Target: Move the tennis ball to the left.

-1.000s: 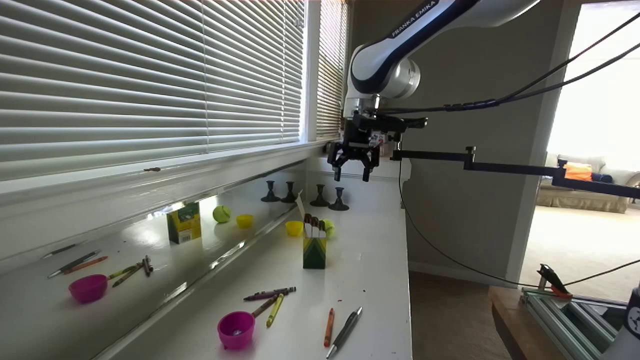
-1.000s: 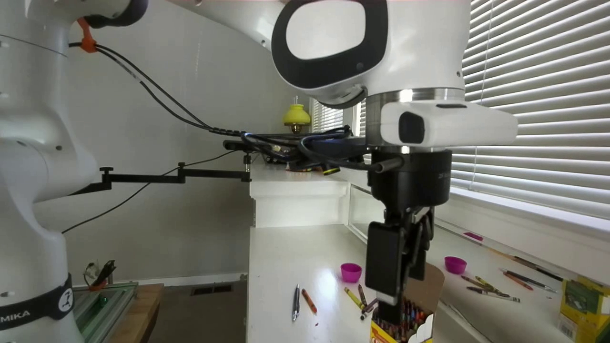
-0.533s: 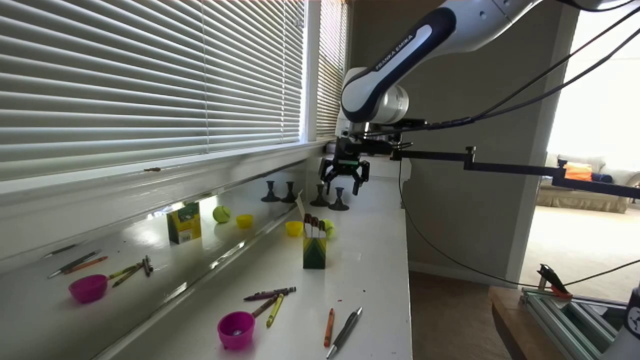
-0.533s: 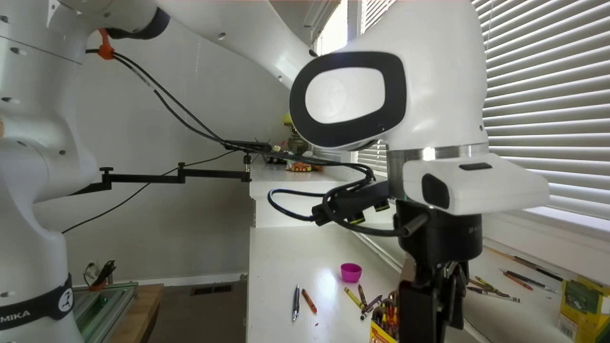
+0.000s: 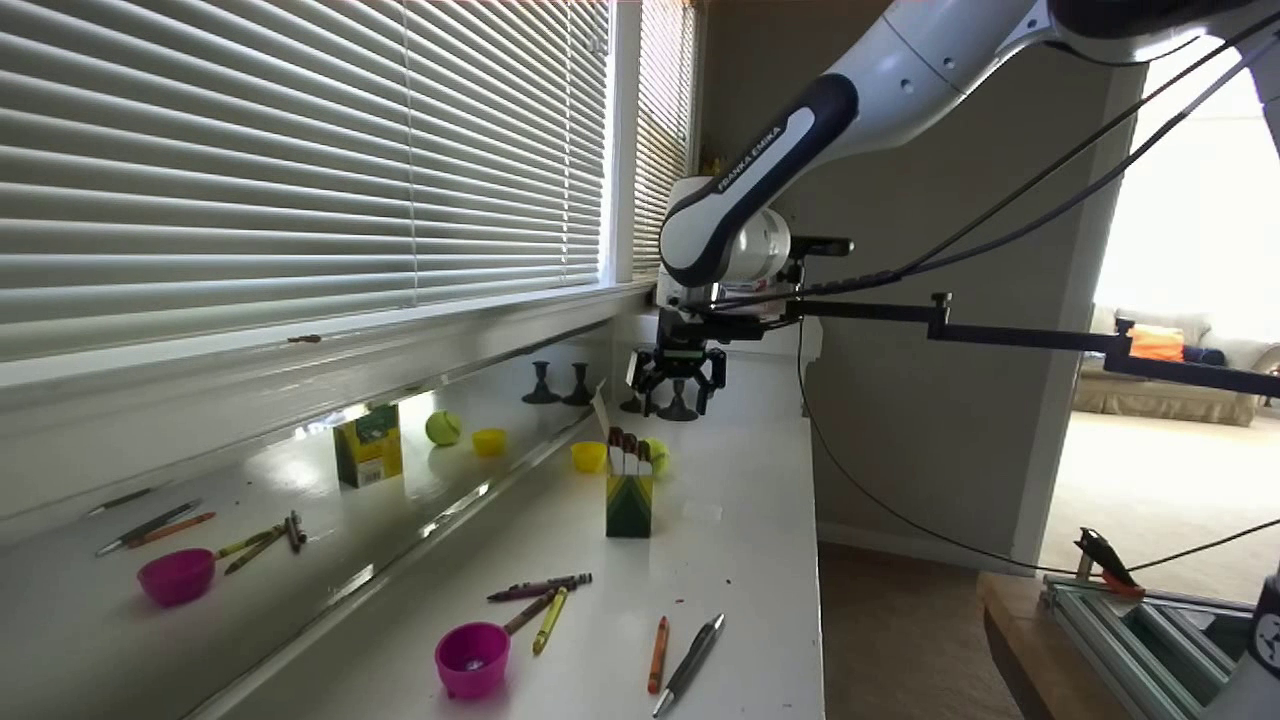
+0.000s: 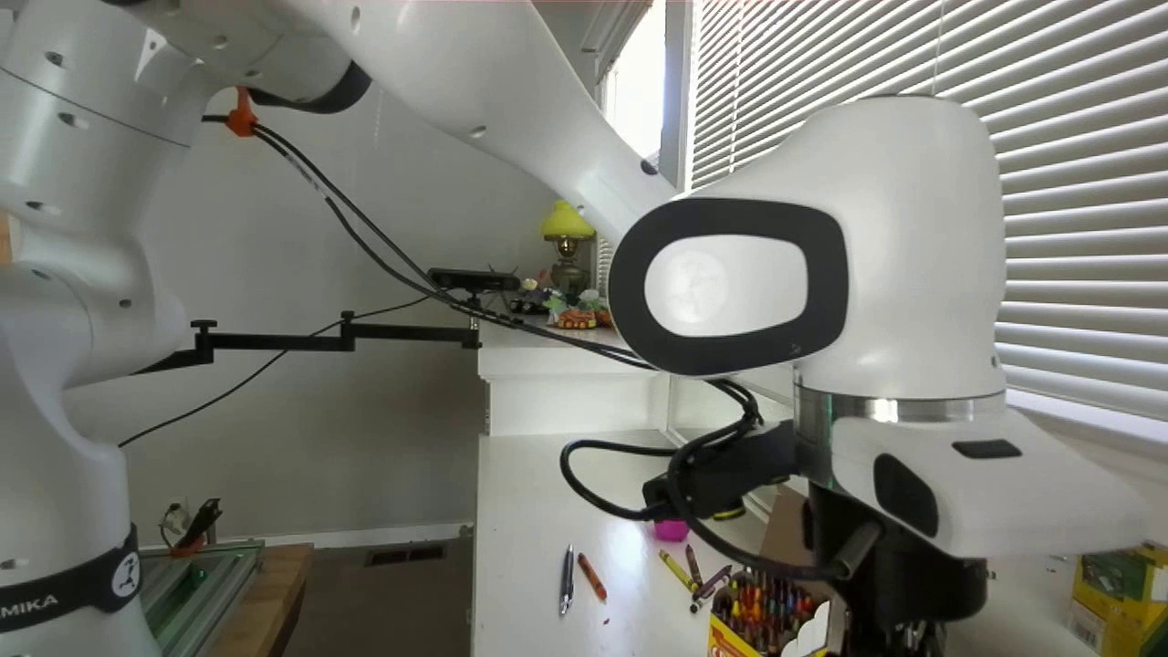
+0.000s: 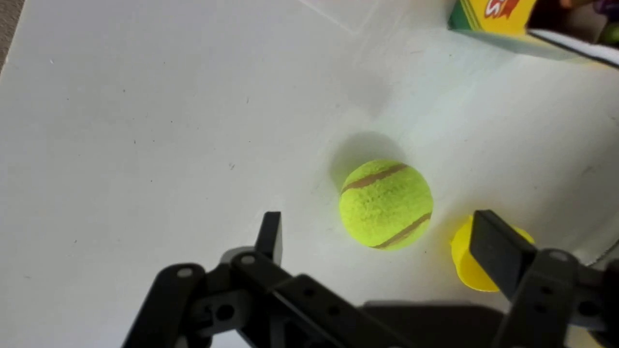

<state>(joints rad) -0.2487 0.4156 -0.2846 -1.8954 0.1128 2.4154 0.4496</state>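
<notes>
The tennis ball (image 7: 386,205) is lime yellow-green with brown seams and rests on the white shelf (image 7: 169,121) in the wrist view. In an exterior view the ball (image 5: 660,457) shows partly, behind the crayon box. My gripper (image 5: 675,409) is above the shelf, higher than the ball. In the wrist view the gripper's fingers (image 7: 378,215) are wide apart and empty, with the ball between and just beyond the tips in the picture. In an exterior view the ball is out of view, and the gripper (image 6: 899,639) is mostly cut off at the bottom edge.
A yellow cup (image 7: 476,270) lies beside the ball, partly behind the right finger. An open crayon box (image 5: 629,507) stands close to the ball. Candlesticks (image 5: 677,402), a pink bowl (image 5: 472,660), loose crayons (image 5: 548,620) and a pen (image 5: 690,665) are on the shelf. A mirror (image 5: 330,530) runs alongside.
In both exterior views my arm has come down. The gripper has lowered toward the shelf and shifted a little left in an exterior view. The ball has not moved.
</notes>
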